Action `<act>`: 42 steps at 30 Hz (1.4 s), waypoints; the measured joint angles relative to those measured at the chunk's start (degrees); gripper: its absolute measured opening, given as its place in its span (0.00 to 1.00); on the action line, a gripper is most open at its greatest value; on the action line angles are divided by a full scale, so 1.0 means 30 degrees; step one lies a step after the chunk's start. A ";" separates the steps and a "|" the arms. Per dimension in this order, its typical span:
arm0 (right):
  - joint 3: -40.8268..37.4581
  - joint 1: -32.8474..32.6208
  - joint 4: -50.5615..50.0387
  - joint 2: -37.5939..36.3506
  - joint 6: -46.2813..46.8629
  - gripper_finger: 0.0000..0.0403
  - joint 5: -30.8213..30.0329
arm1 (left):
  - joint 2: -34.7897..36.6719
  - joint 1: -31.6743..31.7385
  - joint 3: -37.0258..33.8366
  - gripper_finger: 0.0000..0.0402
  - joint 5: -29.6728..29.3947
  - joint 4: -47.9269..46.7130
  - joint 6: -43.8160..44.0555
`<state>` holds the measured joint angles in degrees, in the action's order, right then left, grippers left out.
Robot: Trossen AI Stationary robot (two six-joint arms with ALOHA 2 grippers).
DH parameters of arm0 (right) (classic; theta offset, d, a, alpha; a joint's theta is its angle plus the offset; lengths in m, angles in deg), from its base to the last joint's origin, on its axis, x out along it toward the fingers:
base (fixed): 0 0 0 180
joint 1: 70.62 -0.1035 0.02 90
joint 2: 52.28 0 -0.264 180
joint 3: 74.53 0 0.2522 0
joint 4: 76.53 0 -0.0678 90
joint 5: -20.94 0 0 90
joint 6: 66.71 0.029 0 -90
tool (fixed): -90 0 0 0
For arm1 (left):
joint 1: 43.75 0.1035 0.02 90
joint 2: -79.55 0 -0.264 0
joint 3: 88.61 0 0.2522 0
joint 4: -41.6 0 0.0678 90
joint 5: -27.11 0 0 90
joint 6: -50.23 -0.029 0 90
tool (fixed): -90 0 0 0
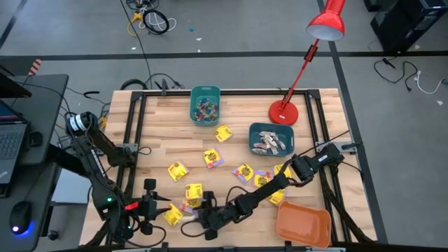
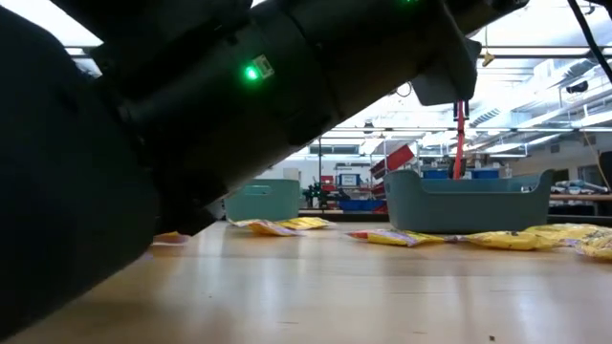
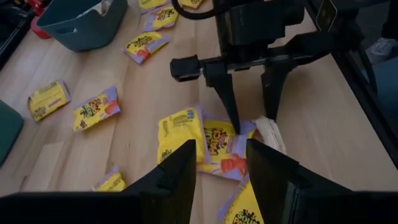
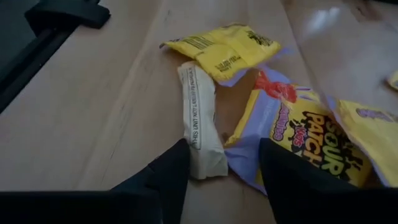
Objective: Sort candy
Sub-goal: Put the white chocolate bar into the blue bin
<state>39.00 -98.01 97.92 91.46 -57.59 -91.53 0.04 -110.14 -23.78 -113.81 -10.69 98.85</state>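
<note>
Yellow candy packets [image 1: 178, 171] lie scattered flat on the wooden table [image 1: 161, 133]. A pale whitish stick-shaped piece [image 4: 202, 121] lies beside two overlapping yellow packets [image 4: 311, 134] near the front edge. My right gripper [image 4: 221, 155] is open and low over them, pointing slantwise down. The stick's near end and a packet's purple edge lie between its fingers. In the left wrist view its fingertips [image 3: 235, 121] stand at the stick [image 3: 272, 132]. My left gripper [image 3: 221, 152] hovers open and empty just to the left, facing this pile. My right gripper stands with one fingertip [image 4: 177, 155] right at the whitish stick's near end [image 4: 208, 165] and the other by the packet's edge [image 4: 249, 155]. Whether either finger touches them, I cannot tell. Stick and packets lie flat on the table.
One teal bin [image 1: 205, 103] with small colourful pieces stands at the back, and another [image 1: 271, 138] with pale pieces to its right. An orange bin [image 1: 302, 224] sits at the front right. A red desk lamp [image 1: 283, 112] stands by the bins. My arm blocks much of the low view.
</note>
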 joint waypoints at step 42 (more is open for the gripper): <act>-0.0124 -0.0986 -0.7293 -0.4801 -0.1886 0.00 -0.7320 | 0.0002 0.0000 0.0000 0.35 -0.1271 0.0013 0.0465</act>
<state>38.63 -100.97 76.04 77.06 -63.24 -113.49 0.05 -110.14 -23.78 -117.62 -10.65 100.25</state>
